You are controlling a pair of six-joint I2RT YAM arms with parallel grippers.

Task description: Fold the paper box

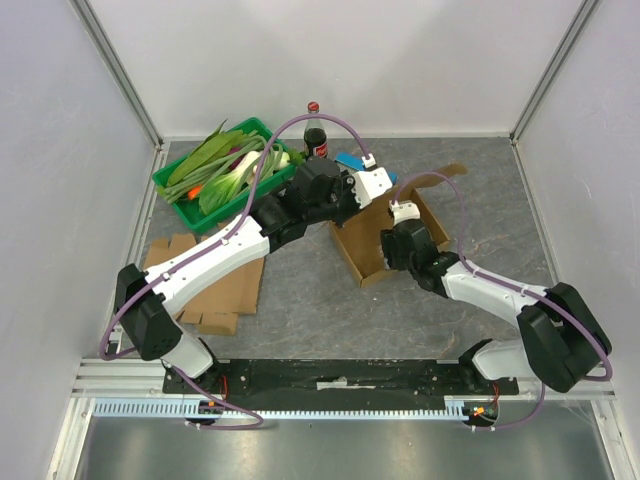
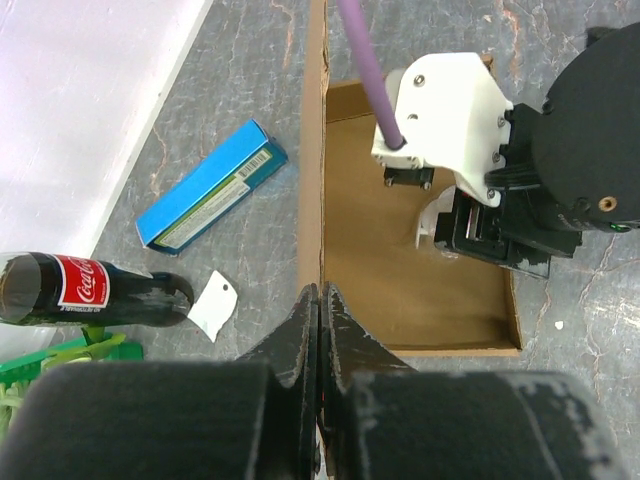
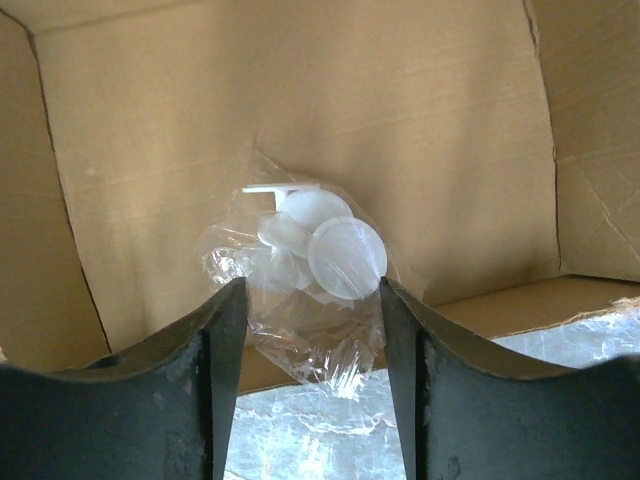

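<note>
Left gripper [image 2: 320,297]: clamped tight, both black fingers pinching the top edge of one wall of the brown cardboard box [image 2: 400,270], with only card between them.
Right gripper [image 3: 309,287]: down inside the box. The jaws are parted and a clear plastic bag of white round discs [image 3: 325,250] sits right between them. Whether the fingers actually press the bag, can't tell.
Box position: open-topped on the grey stone-look table [image 1: 320,310], in the middle of the workspace, with one arm coming in from each side.
Bag position: above the box floor, in front of a plain inner wall in the right wrist view.
Outside the held wall: a blue rectangular carton [image 2: 212,187] lies flat on the table, apart from the box. A small white paper tag [image 2: 213,305] is near it, and a dark cola bottle with a red label [image 2: 90,290] stands beyond both.
Far left: a green plastic crate of leafy vegetables [image 1: 170,190].
Near left: flattened brown cardboard sheets [image 1: 225,290], partly under the left arm.
</note>
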